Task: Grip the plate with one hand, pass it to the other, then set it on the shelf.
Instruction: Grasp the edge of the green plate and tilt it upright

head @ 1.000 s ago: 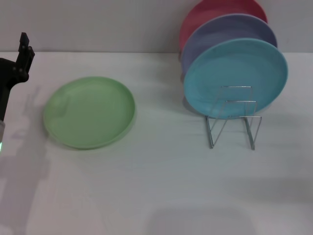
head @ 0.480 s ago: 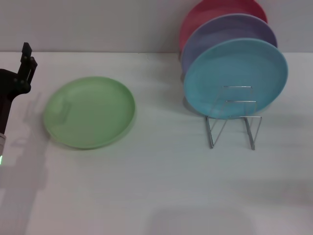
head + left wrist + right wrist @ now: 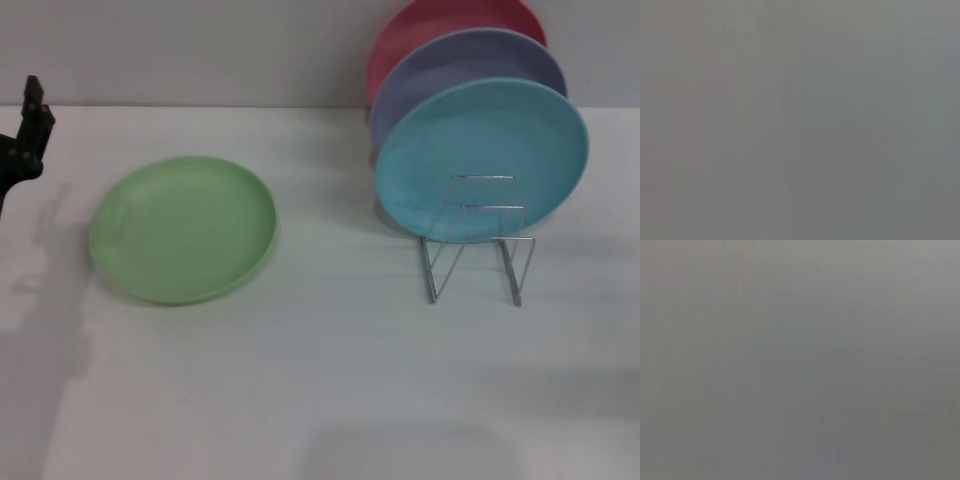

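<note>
The light green plate [image 3: 183,228] lies flat on the white table, left of centre in the head view. The silver wire shelf [image 3: 477,250] stands to the right, with three upright loops free at its front. My left gripper [image 3: 28,135] shows only partly at the far left edge, apart from the plate and holding nothing I can see. The right gripper is out of view. Both wrist views show only plain grey.
Three plates stand on edge in the shelf: a turquoise-blue plate [image 3: 483,160] in front, a lavender plate [image 3: 465,65] behind it and a red plate [image 3: 440,20] at the back. The white table [image 3: 320,380] meets a pale wall behind.
My left gripper has drawn back to the left, away from the plate, and more of the arm has left the picture. The plate has not moved.
</note>
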Tool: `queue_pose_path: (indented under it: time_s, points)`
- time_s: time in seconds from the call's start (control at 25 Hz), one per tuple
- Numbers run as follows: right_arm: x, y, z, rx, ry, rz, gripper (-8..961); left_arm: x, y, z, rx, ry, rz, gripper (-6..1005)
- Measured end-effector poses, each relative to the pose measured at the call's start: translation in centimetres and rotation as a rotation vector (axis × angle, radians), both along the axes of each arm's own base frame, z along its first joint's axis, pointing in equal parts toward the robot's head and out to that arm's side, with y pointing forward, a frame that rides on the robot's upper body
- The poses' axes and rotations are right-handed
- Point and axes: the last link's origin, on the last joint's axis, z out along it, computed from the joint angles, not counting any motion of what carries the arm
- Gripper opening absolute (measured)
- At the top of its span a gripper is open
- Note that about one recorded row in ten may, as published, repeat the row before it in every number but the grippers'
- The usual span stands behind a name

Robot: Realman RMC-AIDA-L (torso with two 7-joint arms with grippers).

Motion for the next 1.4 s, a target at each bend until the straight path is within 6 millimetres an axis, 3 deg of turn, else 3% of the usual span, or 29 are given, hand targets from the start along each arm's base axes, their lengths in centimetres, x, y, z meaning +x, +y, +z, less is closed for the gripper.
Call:
queue_pose_path:
  time_s: [1.4]
  points:
    - [0.1,-0.2,-0.9,-0.013,0.024,-0.014,684,-1.0,0.4,0.6,0.037,0.124,0.062,752]
